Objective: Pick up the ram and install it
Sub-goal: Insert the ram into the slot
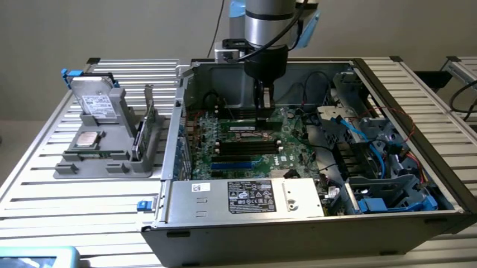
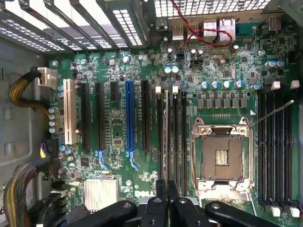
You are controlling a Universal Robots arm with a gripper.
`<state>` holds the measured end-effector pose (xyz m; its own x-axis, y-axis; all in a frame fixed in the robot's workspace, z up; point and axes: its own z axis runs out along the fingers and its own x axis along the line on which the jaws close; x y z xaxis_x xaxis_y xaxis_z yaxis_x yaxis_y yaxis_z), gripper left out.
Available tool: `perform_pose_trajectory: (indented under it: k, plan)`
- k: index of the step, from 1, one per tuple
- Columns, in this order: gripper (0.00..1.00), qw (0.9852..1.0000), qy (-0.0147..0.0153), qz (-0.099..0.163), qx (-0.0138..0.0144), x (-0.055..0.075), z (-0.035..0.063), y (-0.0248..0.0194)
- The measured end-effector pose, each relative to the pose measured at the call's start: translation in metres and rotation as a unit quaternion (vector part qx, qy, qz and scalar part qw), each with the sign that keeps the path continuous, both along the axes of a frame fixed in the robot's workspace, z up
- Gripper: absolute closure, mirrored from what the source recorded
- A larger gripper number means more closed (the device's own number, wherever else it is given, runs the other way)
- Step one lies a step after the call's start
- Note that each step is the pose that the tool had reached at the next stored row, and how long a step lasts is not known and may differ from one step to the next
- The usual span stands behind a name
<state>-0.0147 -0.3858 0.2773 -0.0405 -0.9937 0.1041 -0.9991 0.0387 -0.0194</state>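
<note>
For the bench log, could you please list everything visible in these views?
table: one, silver slats, under everything
computer case: one, grey, open, on the table
motherboard: one, green, inside the case
processor socket: one, silver frame, on the motherboard
memory slots: two banks, black, either side of the socket
power supply: one, silver, at the case's near wall
holder: one, grey, exterior view's left of the case
hard drive: one, silver, upright in the holder
processor chip: one, silver, flat on the holder
ram: two, one a pale edge-on strip over the slots beside the socket, one green, lying in the holder
gripper: one, black, shut on one ram
arm: one, silver and black, reaching into the case
</note>
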Motion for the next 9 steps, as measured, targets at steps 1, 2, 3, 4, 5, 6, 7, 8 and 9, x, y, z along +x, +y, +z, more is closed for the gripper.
perform_pose_trajectory:
  k: [1, 2, 3, 4, 5, 6, 7, 8, 9]
  plan:
    - [0.88, 1.0000, 0.0000, 0.000, 0.0000, 0.0000, -0.0007, 0.0000]
    - [0.88, 1.0000, 0.0000, 0.000, 0.0000, 0.0000, -0.0013, 0.0000]
    - [0.88, 1.0000, 0.0000, 0.000, 0.0000, 0.0000, -0.0018, 0.0000]
    - [0.88, 1.0000, 0.0000, 0.001, -0.0001, 0.0000, -0.0021, 0.0000]
    - [0.88, 1.0000, 0.0000, 0.001, 0.0000, 0.0000, -0.0025, 0.0000]
    - [0.88, 1.0000, 0.0000, 0.001, 0.0000, 0.0000, -0.0028, 0.0000]
    - [0.88, 1.0000, 0.0000, 0.002, 0.0000, 0.0001, -0.0031, 0.0000]
    - [0.88, 1.0000, 0.0000, 0.002, 0.0000, 0.0001, -0.0036, 0.0000]
    - [0.88, 1.0000, 0.0000, 0.002, 0.0001, 0.0001, -0.0041, 0.0000]
